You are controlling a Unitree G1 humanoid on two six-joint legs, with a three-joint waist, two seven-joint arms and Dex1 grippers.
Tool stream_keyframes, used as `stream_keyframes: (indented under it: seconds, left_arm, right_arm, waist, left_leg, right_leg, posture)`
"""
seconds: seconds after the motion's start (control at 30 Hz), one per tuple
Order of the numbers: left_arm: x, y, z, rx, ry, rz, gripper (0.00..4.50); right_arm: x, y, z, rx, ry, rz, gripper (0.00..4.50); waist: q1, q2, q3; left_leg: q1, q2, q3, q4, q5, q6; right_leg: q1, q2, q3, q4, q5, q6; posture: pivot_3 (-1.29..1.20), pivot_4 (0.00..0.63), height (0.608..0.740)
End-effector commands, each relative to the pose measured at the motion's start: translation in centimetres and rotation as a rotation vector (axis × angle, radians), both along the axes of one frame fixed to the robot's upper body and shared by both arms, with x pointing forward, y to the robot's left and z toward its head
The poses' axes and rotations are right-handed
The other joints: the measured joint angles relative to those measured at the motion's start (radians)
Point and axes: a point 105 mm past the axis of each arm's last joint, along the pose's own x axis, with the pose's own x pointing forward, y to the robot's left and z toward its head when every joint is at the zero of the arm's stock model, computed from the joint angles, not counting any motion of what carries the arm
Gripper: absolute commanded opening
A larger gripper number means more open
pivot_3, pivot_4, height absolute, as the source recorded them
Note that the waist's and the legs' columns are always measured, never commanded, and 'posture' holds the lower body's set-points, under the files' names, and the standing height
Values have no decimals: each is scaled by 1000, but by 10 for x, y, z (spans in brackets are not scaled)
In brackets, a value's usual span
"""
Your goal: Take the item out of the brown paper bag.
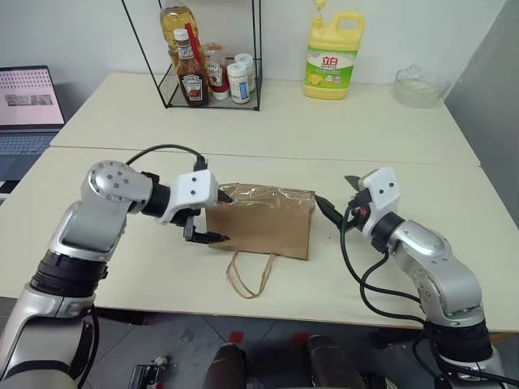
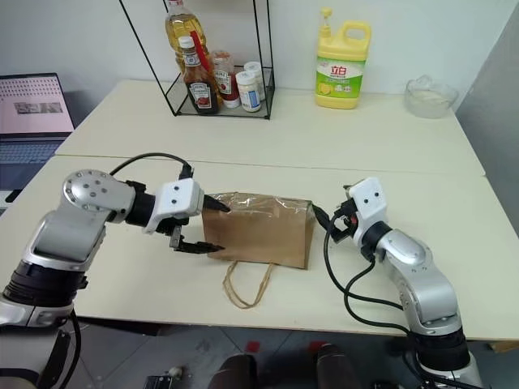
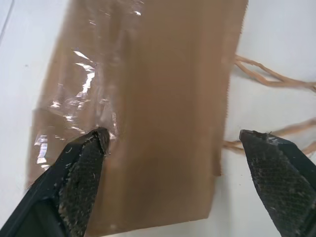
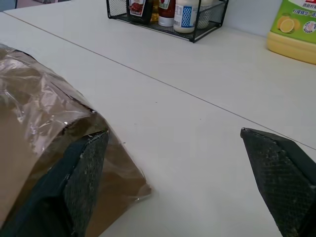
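Both tools are spread wide: the left tool (image 1: 212, 217) at one end of the brown paper bag (image 1: 263, 223), the right tool (image 1: 339, 200) at the other. The bag is laid flat near the bench's (image 1: 365, 138) front edge, handles forward. The item is hidden, presumably inside. One end should be pinned while the other is opened.

Bright, even indoor light; glare on the brown paper bag (image 1: 263, 219); wrist views soft.
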Motion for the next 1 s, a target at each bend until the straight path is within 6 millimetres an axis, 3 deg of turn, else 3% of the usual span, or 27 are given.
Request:
stream_keyframes:
  seconds: [0.03, 0.27, 0.4, 0.53, 0.6, 0.73, 0.8, 1.0]
  left_arm:
    - [-11, -4, 1, 21, -92, -114, 4500]
    - [-23, -16, -13, -17, -110, -272, 4500]
    - [-17, -24, -26, -10, -138, -304, 4500]
    - [-18, -35, -34, -59, -123, -331, 4500]
    - [-21, -35, -40, -62, -86, -337, 4115]
    - [-25, -35, -46, -81, -27, -326, 3307]
    - [-26, -35, -48, -87, -5, -320, 2724]
    - [-26, -34, -52, -181, 137, -203, 1860]
  right_arm:
    - [-6, -1, 9, -28, -50, 49, 4476]
    - [-30, 1, -2, -83, 31, 284, 4476]
    - [-46, 3, -14, -185, 61, 411, 4476]
    - [-75, 5, -37, -365, 75, 615, 4476]
    - [-91, 8, -54, -481, 51, 746, 4500]
    - [-104, 16, -73, -562, -23, 916, 4500]
    - [-105, 19, -79, -592, -70, 965, 4500]
    - [-85, 45, -96, -671, -346, 1069, 4500]
  waist:
    - [1, 0, 0]
    - [5, 0, 0]
    - [4, 0, 0]
    - [5, 0, 0]
    - [4, 0, 0]
    - [1, 0, 0]
    - [1, 0, 0]
    - [-4, -1, 0]
  left_leg:
    - [0, 0, 0, 0, 0, 0]
    - [0, 0, 1, 0, 0, 0]
    - [0, 0, 0, 0, 0, 0]
    - [0, 0, 0, 0, 0, 0]
    - [0, 0, 0, 0, 0, 0]
    - [1, 0, 1, 0, 0, 0]
    - [2, 0, 1, 1, 0, 0]
    - [3, 1, 0, 1, 0, 0]
  right_leg:
    - [0, 0, 0, 0, 0, 0]
    - [1, 0, 0, -1, 0, 0]
    - [1, 0, 0, -2, 0, 0]
    - [1, 0, 0, -3, 0, 0]
    - [2, 0, 0, -4, 0, 0]
    - [3, 0, 0, -5, 0, 0]
    - [4, 0, 0, -5, 0, 0]
    - [5, 1, 0, -5, 0, 0]
  posture:
    - [0, 150, 740]
    - [0, 150, 740]
    - [0, 150, 740]
    - [0, 150, 740]
    - [0, 150, 740]
    - [0, 150, 740]
    - [0, 150, 740]
    - [0, 150, 740]
